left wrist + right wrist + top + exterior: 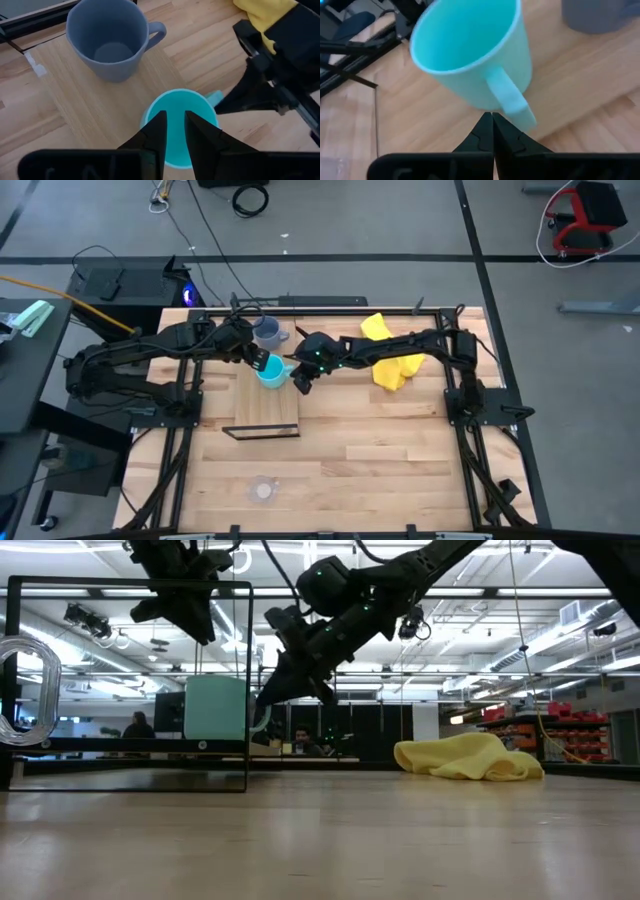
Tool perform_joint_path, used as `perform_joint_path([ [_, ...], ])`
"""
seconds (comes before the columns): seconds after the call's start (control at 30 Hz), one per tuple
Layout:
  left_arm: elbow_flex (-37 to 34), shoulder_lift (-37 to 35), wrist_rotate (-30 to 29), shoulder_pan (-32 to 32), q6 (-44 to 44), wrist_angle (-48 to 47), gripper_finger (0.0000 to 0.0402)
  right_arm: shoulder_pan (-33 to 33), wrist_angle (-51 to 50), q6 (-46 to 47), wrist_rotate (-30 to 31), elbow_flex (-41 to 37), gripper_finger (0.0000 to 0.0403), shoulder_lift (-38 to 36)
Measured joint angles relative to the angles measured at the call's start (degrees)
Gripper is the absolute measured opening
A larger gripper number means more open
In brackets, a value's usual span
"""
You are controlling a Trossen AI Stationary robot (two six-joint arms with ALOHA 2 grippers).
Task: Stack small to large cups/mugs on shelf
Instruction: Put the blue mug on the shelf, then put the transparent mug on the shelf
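The turquoise mug (270,370) sat on the shelf (262,412), toward its far end, rim up. Left gripper (174,131) hung right over it, fingers (156,134) partly apart w/ the near rim showing between them; couldn't tell if they pinched the wall or just straddled it. Right gripper (492,127) was shut tight, empty, tips pointed at the mug's handle (512,102) and just short of it, from the side toward the cloth. Grey mug (267,331) stood upright just beyond the turquoise one, at the shelf's far edge, handle toward the right arm, near but not touching. Glass cup (263,491) was well apart, alone on the table (400,460) toward the near edge. Yellow cloth (388,358) lay crumpled on the table under the right arm. From table height, someone sat in the room behind.
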Motion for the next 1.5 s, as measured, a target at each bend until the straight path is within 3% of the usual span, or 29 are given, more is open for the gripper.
perform_joint_path([
  [0.53, 0.0, 0.0, 0.0, 0.0, 0.2, -0.1, 0.0071, -0.2, -0.6, 0.0, -1.0, 2.5, 0.0, 1.8],
  [0.73, 0.0, 0.0, 0.0, 0.0, 0.2, 0.0, 0.0078, 0.0, -3.7, -0.6, -1.5, 2.5, 0.0, -2.5],
  [0.9, 0.0, 0.0, 0.8, 0.0, 0.1, 0.0, 0.0078, 0.1, -11.3, -2.1, -1.3, 2.5, 0.0002, -7.4],
  [1.13, 0.0, -2.1, 10.6, -1.6, 0.1, -0.2, 0.0069, 1.8, -24.9, -1.4, -1.2, 2.5, 0.0013, -14.7],
  [1.5, 0.0, -11.5, 11.2, -5.1, -3.4, -11.5, 0.0061, 7.2, -36.9, 3.4, 2.4, 2.5, 0.0015, -21.6],
])
